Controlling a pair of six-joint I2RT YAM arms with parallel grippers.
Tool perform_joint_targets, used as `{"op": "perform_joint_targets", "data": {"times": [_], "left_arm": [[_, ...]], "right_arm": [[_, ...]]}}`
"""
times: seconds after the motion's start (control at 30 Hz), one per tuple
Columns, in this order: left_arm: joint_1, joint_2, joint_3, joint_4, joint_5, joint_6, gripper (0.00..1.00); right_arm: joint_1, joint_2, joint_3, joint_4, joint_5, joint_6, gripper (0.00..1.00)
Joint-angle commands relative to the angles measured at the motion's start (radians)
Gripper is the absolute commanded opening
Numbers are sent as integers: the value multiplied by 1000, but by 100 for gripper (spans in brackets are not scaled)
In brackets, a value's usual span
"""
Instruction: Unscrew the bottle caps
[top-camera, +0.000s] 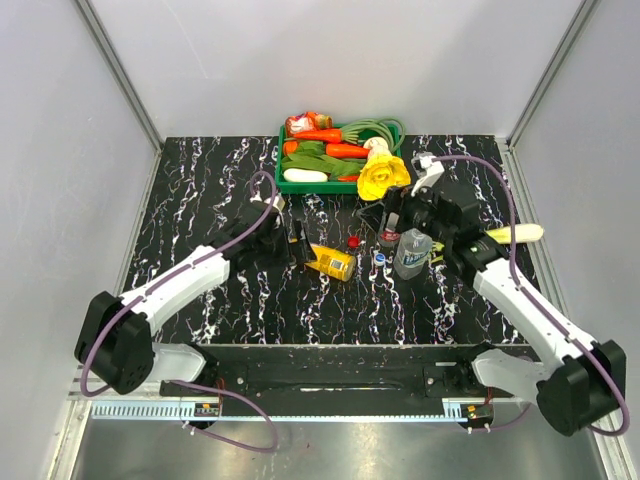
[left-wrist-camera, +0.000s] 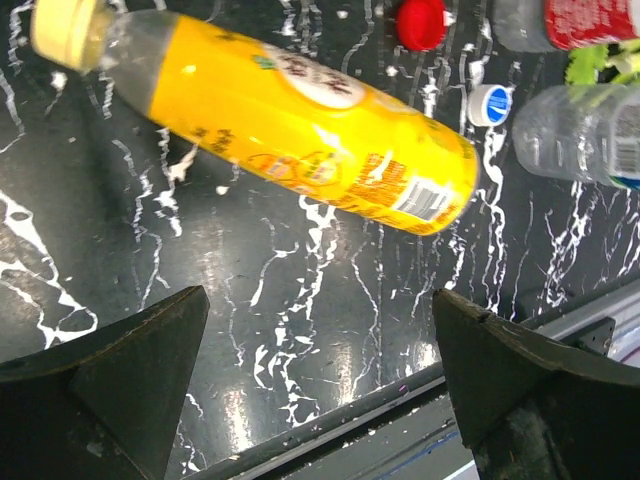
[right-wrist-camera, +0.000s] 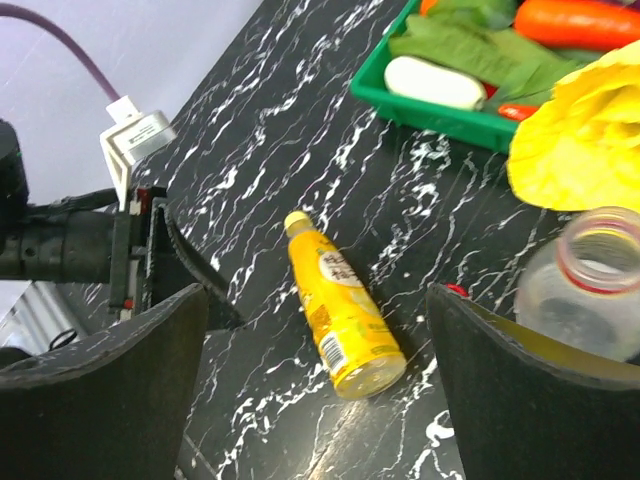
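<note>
The orange-yellow juice bottle lies on its side with its yellow cap on. A red cap and a blue cap lie loose on the table. The red-label bottle stands with its mouth open. Beside it stands the blue-label bottle. My left gripper is open just left of the juice bottle, holding nothing. My right gripper is open and empty, above the table next to the red-label bottle.
A green tray of vegetables sits at the back. A yellow leafy vegetable lies just in front of it, close to the right arm. The table's near metal edge runs well clear of the left fingers.
</note>
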Motion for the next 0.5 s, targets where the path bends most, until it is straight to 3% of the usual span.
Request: {"op": "perform_joint_targets", "data": {"times": [0.0, 0.23, 0.37, 0.47], "left_arm": [[67, -6, -49, 71, 63, -50, 99], [193, -47, -165, 172, 190, -86, 99], [207, -44, -176, 180, 207, -78, 99], [208, -27, -173, 186, 218, -78, 99]], "right_arm": [[45, 85, 96, -56, -100, 17, 90], [94, 325, 242, -227, 10, -2, 75], [124, 442, 335, -273, 38, -6, 60], [138, 539, 398, -320, 85, -2, 56]]}}
